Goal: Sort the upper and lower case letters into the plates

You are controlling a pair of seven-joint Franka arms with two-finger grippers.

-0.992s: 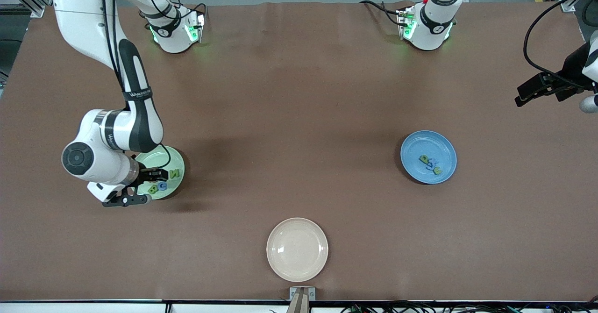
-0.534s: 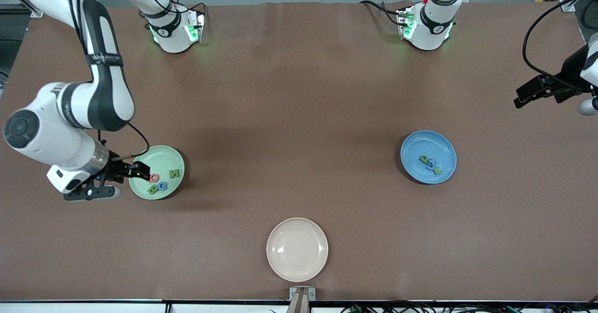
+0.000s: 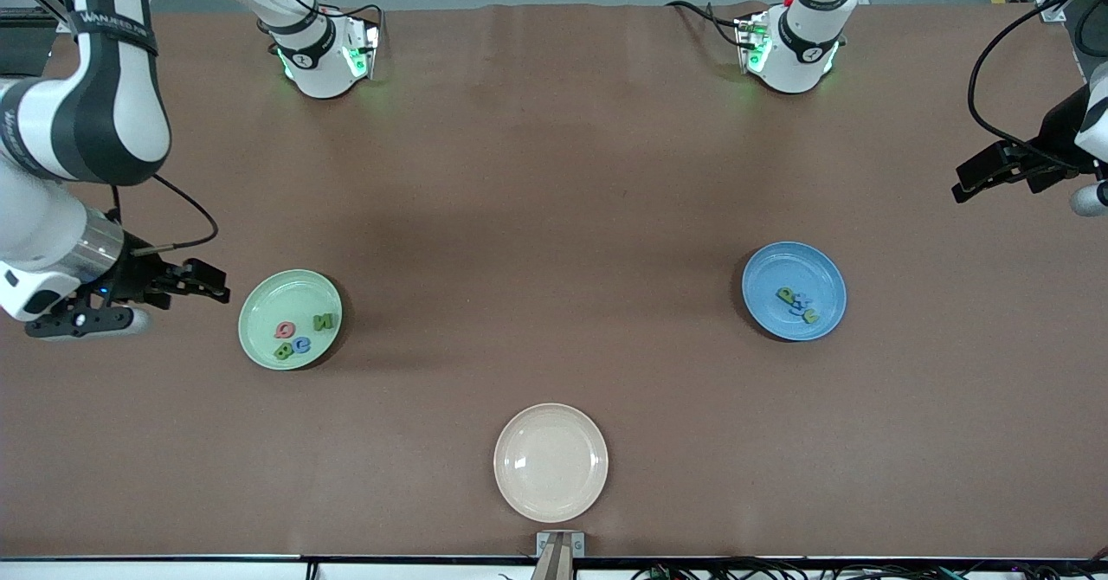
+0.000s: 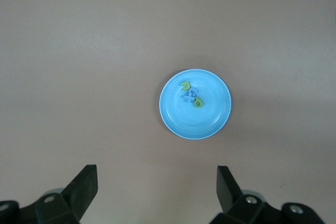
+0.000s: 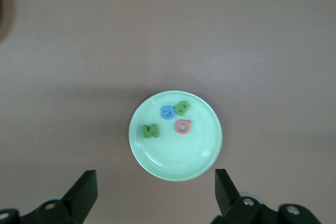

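Resting in the green plate [image 3: 290,319] at the lower left of the front view were four capitals: pink Q [image 3: 283,330], green B [image 3: 282,351], blue G [image 3: 301,344] and green N [image 3: 324,321]. The blue plate [image 3: 794,291] at centre right held a cluster of small letters [image 3: 798,303], green and blue. The right gripper [image 3: 212,289] hung empty at the left edge, beside the green plate, fingers spread; the left gripper [image 3: 968,180] waited at the right edge, fingers spread wide.
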